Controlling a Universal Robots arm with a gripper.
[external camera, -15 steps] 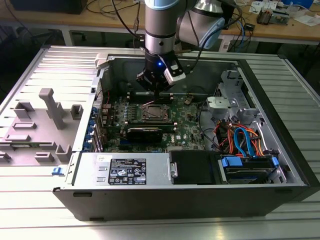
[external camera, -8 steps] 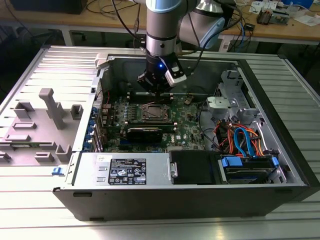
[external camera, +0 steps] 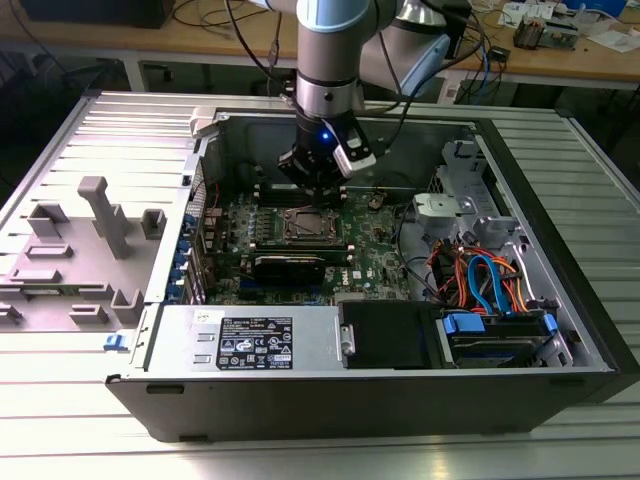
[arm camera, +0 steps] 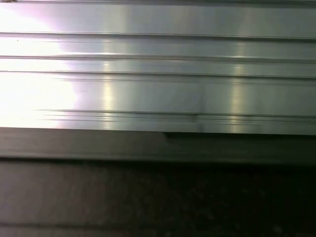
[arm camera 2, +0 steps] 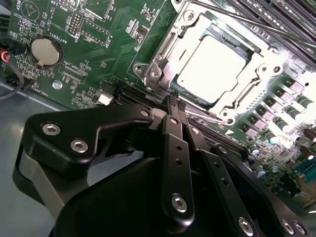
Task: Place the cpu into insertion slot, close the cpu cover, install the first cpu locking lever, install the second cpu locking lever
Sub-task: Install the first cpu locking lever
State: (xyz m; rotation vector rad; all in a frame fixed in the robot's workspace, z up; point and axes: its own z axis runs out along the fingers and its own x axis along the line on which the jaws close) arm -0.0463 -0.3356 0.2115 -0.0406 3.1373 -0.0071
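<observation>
I have the gripper point(arm camera 2: 172, 98) low over the green motherboard point(arm camera 2: 98, 64) inside the open computer case point(external camera: 300, 340), its fingers drawn together to a thin point with nothing between them, and that point sits right at the corner of the insertion slot point(arm camera 2: 217, 64) in the second wrist view. The cpu point(arm camera 2: 210, 66) already lies flat in the slot, its pale metal top showing through the open middle of the cpu cover point(arm camera 2: 163, 57), which looks to be lying down over the socket rim. So my reading is that I am working on a locking lever: the thin wire lever point(arm camera 2: 210, 118) running along the near edge of the socket is the thing closest to the fingertips. To do this well, I would keep the closed tips pressing on the wire only, not on the cover or the chip, and move slowly along the arc the lever wants to follow, since a slip here would drive the tips onto the board beside the socket. From the exterior view the arm point(external camera: 330, 50) stands nearly upright above the socket, which gives me a clean downward push.
</observation>
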